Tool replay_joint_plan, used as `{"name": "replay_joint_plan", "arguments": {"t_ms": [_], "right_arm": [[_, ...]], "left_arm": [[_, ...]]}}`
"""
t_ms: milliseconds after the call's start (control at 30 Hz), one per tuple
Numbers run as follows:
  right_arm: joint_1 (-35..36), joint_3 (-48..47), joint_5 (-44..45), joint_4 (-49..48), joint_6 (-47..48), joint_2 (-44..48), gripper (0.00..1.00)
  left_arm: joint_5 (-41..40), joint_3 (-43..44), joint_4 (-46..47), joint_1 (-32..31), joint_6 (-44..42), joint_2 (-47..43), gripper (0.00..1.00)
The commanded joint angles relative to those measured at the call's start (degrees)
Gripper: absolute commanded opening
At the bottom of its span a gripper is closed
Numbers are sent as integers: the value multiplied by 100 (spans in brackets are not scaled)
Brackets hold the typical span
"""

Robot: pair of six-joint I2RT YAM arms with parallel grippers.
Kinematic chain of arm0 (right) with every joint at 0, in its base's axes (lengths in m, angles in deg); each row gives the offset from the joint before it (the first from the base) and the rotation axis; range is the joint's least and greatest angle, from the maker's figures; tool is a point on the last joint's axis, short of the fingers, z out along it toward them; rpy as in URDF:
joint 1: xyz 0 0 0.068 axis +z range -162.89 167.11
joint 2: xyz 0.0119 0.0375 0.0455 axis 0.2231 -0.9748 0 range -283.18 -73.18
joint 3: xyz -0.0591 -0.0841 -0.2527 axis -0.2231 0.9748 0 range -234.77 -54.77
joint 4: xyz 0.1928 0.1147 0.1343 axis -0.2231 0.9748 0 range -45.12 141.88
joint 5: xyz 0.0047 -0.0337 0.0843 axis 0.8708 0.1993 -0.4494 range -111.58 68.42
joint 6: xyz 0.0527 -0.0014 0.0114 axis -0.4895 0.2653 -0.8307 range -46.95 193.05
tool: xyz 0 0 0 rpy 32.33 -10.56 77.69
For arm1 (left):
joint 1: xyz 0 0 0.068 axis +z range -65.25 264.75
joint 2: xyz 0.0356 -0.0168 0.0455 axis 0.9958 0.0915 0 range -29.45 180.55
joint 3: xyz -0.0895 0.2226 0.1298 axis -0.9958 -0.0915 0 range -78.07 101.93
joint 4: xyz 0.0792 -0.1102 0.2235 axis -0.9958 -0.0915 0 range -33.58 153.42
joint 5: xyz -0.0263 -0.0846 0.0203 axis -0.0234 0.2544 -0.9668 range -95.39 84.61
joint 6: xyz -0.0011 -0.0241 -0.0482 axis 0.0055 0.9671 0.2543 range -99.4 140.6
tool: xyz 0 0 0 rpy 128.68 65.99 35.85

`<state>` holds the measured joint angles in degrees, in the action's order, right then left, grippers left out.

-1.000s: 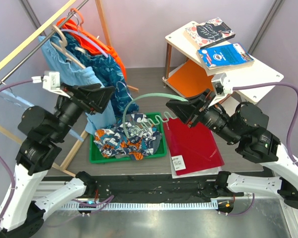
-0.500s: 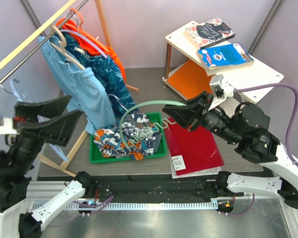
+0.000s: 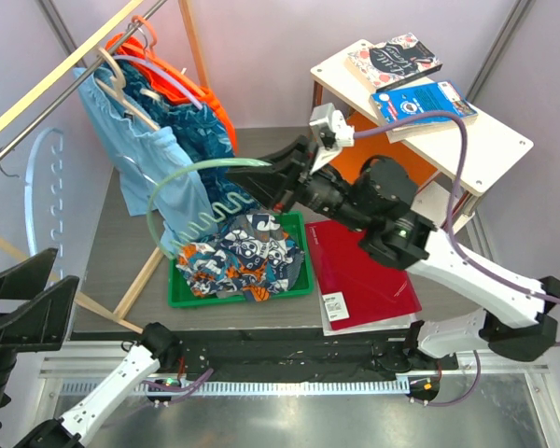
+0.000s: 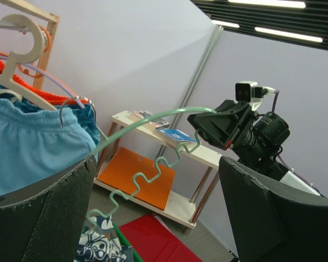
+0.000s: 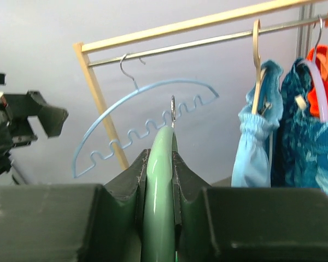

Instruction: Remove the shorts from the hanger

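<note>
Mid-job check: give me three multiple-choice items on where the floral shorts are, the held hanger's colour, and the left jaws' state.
1. The floral shorts lie: A on the red folder; B in the green tray; C on the shelf.
2. The hanger in the right gripper is: A orange; B white; C pale green.
3. The jaws of the left gripper are: A open, empty; B shut on a hanger; C shut on cloth.
B, heaped inside its rim; C, green shows between the jaws; A, wide gap, nothing held.
</note>
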<state>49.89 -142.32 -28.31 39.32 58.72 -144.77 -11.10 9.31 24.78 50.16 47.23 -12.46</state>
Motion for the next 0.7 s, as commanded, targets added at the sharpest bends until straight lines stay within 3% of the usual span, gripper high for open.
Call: {"name": "replay_joint_plan", "arguments": {"t_ms": [0, 433, 667], "right_arm": [[224, -395, 503, -2026, 316, -477, 1], [1104, -228, 2569, -5320, 1730, -1804, 1], [1324, -420, 3256, -6386, 2417, -2489, 1]], "left_arm": [[-263, 61, -793, 14, -228, -169, 92], [-641, 43, -1577, 14, -132, -583, 91], [-668, -1, -1744, 14, -44, -680, 91]]}}
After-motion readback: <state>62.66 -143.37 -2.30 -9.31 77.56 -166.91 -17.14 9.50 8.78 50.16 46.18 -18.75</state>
